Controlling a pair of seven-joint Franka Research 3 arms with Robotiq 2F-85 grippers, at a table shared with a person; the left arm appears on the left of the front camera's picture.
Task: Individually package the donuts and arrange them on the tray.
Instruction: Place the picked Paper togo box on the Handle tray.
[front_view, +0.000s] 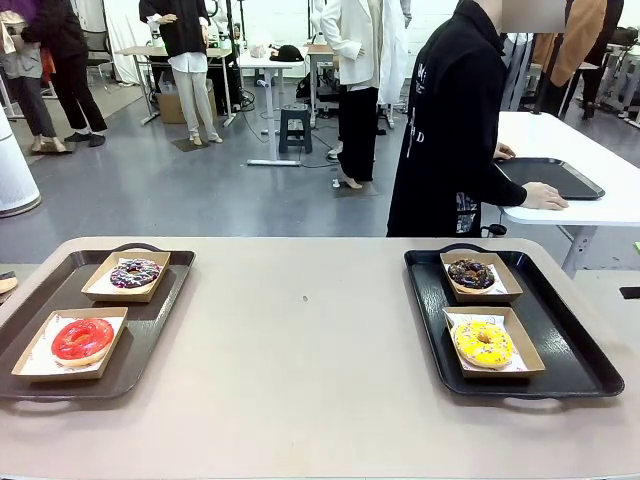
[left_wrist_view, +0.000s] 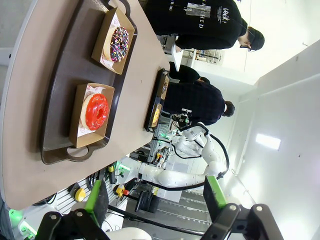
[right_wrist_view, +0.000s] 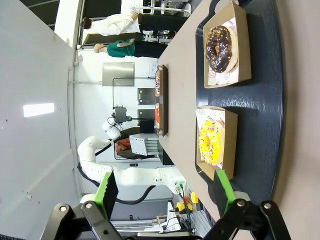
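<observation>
Four donuts lie in open cardboard boats on two trays. On the brown tray (front_view: 152, 318) at the left are the purple-white sprinkled donut (front_view: 134, 272) and, nearer me, the red donut (front_view: 82, 338). The black tray (front_view: 560, 342) at the right carries the chocolate sprinkled donut (front_view: 470, 273) and the yellow donut (front_view: 483, 343). My left gripper (left_wrist_view: 154, 197) hangs open, well off the table's near edge, looking at the red donut (left_wrist_view: 96, 111) and the purple donut (left_wrist_view: 119, 44). My right gripper (right_wrist_view: 165, 192) is open too, with the yellow donut (right_wrist_view: 210, 141) and the chocolate donut (right_wrist_view: 220, 47) ahead.
A person in a black jacket (front_view: 450, 130) stands at the far side, hands on another black tray (front_view: 552, 176) on a white side table. The beige table (front_view: 300, 350) stretches bare between the two trays.
</observation>
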